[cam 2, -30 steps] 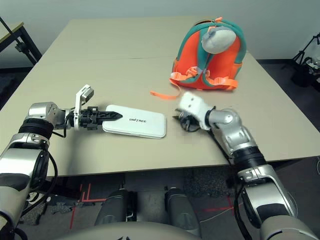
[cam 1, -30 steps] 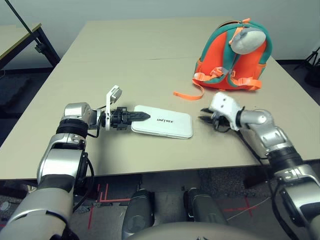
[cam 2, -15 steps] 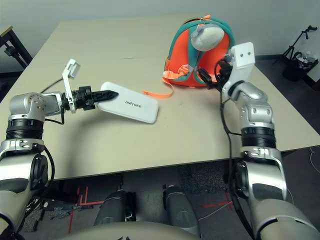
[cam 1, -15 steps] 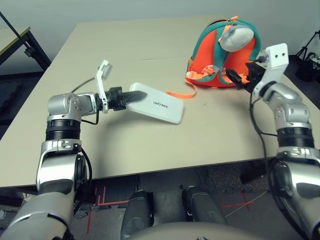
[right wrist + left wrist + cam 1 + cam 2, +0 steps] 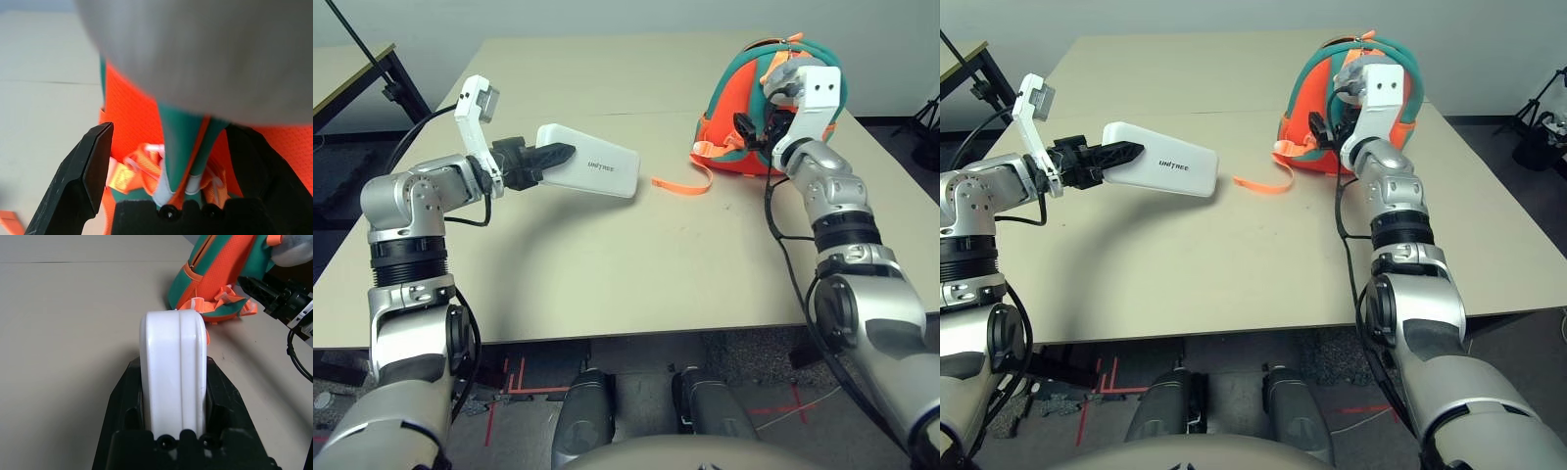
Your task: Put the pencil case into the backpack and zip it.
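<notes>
My left gripper [image 5: 551, 157] pinches the "UNITREE" pencil case [image 5: 589, 173] aloft; my right gripper [image 5: 171, 161], spread wide, faces the backpack [image 5: 729, 108] at two o'clock.

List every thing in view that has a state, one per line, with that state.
pencil case: closed, clamped at one end, held off the table.
backpack: upright on the table, one loose strap trailing.
left gripper: shut on the pencil case.
right gripper: open, fingers either side of a backpack strap.
</notes>
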You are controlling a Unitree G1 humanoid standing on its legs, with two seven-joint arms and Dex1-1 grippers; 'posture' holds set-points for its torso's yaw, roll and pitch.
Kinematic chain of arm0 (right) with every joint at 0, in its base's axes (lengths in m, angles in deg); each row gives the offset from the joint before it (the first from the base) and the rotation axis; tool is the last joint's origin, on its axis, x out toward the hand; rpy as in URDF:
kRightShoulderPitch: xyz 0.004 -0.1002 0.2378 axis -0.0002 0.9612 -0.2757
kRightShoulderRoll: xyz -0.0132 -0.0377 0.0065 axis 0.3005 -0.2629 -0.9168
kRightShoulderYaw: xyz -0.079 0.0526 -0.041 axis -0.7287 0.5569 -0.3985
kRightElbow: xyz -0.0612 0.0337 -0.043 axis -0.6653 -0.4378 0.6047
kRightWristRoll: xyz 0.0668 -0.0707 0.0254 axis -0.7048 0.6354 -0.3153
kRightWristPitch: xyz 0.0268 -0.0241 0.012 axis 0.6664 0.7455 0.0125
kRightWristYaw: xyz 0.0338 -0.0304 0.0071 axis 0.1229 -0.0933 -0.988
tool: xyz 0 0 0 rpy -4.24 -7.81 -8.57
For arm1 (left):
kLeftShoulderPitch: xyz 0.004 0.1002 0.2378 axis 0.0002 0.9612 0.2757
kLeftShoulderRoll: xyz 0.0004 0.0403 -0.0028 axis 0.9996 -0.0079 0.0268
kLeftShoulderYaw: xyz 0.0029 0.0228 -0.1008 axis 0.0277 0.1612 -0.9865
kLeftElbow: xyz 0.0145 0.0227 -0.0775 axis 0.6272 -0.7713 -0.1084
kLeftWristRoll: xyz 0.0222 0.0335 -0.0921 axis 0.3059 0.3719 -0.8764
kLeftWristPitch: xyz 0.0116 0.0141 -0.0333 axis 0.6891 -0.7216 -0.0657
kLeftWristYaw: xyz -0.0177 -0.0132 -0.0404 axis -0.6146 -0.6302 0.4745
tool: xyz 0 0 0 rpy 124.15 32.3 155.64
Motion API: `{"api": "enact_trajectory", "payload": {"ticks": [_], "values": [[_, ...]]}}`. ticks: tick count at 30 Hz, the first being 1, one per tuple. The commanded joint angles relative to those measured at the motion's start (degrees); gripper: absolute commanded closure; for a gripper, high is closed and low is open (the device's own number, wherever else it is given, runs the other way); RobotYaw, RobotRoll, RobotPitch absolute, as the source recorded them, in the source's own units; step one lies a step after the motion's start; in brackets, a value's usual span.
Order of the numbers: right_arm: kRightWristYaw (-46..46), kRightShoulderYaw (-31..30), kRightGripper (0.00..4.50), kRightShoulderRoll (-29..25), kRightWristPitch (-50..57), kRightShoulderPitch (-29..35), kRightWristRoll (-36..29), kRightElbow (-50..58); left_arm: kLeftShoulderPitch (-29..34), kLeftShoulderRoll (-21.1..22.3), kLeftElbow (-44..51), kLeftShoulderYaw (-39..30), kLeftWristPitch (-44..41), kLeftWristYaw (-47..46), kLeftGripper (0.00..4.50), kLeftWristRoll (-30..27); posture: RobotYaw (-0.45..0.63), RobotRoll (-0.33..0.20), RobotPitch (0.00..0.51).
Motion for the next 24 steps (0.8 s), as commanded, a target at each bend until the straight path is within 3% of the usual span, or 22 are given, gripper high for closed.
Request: {"api": "enact_trajectory", "payload": {"ticks": [1, 2, 5, 15, 24], "values": [[1.3, -0.2, 0.0, -0.3, -3.3, -1.8, 0.9, -5.3, 0.2, -0.5, 2.3, -1.4, 0.2, -1.2, 3.11, -2.3, -0.04, 0.0, 0.0], [1.5, 0.0, 0.0, -0.2, -3.8, -2.1, 0.8, -6.4, 0.3, -0.5, 2.3, -1.4, 0.3, -1.4, 3.11, -2.5, -0.04, 0.0, 0.0], [1.2, 0.5, 0.66, 0.0, -5.3, -2.7, 0.3, -8.3, 0.5, -0.4, 2.3, -1.3, 0.5, -1.9, 3.11, -3.0, -0.04, 0.0, 0.0], [-1.0, 1.6, 4.35, 0.0, -7.7, -4.1, -0.8, -8.7, -0.3, -0.8, -0.3, -1.4, 5.3, -3.6, 3.11, -2.5, -0.04, 0.0, 0.0], [-12.5, -0.2, 4.5, -1.9, -2.9, -1.3, -2.1, 0.4, -0.7, -3.1, -7.1, -1.3, 25.1, -6.4, 3.11, 2.7, -0.04, 0.0, 0.0]]}}
